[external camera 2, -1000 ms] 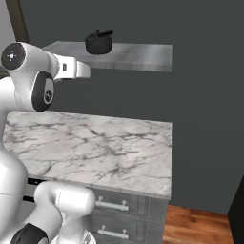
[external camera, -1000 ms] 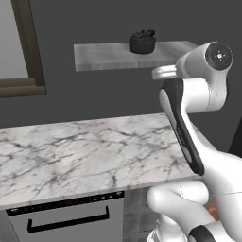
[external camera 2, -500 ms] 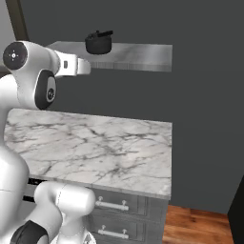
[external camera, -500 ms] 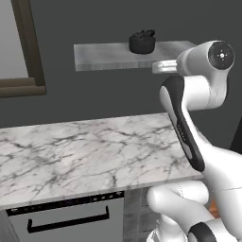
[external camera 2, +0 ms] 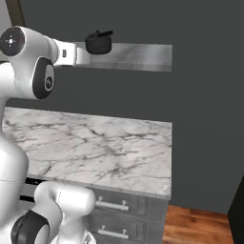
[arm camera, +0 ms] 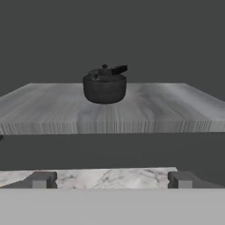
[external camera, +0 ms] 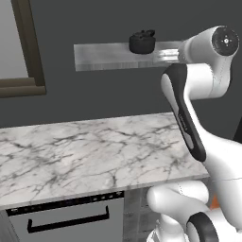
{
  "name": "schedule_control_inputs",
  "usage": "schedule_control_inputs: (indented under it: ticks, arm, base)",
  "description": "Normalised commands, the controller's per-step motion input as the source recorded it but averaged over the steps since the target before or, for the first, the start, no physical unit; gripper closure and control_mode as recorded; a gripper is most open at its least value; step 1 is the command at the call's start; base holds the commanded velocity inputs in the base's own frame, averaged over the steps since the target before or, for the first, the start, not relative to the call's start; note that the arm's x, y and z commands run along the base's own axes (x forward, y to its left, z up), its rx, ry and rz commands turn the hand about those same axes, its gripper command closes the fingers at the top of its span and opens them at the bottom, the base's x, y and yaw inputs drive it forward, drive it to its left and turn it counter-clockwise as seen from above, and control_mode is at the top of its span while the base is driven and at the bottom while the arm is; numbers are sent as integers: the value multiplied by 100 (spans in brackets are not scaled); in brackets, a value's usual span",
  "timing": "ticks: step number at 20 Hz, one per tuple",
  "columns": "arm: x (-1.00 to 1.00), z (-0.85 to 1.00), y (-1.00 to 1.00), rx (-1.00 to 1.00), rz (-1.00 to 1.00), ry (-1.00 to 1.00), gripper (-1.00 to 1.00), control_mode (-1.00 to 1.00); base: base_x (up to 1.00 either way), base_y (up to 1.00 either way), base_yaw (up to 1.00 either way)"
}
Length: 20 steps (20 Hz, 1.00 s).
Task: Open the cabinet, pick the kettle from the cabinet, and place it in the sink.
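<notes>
We start at the kettle (arm camera: 105,85), small, squat, matte black, upright on a grey marble-look shelf (arm camera: 52,110) set against the dark wall, above the marble counter (external camera: 85,156). It sits toward the back of the shelf, near mid-width in the hand view, with bare shelf in front of it. Its dark side piece (spout or handle, too small to tell) sticks out to the right in the hand view. The gripper (arm camera: 110,179) is raised to about shelf level and points straight at the kettle; the kettle lies dead ahead and a little above the fingertips (arm camera: 40,179), well apart from them, with the shelf's front edge between. The jaws stand wide apart and hold nothing. In the left base view the kettle (external camera: 142,41) is left of the wrist; in the right base view the kettle (external camera 2: 98,43) is just right of it. We judge the coming move is mainly a rise, up above the board to the kettle's height.
</notes>
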Motion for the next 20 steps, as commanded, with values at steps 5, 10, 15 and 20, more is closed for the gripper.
schedule_control_inputs:
  ticks: [5, 10, 15, 20]
  arm:
    - [4, 27, 1, -1, 0, 0, -100, -100]
    - [2, 23, 0, 0, 0, 0, -100, -100]
    - [4, 21, 0, 0, 0, 0, -100, -100]
    - [16, 8, -1, 0, 0, 0, -100, -100]
  base:
    - [0, 0, 0]
    - [0, 0, 0]
    - [0, 0, 0]
    - [0, 0, 0]
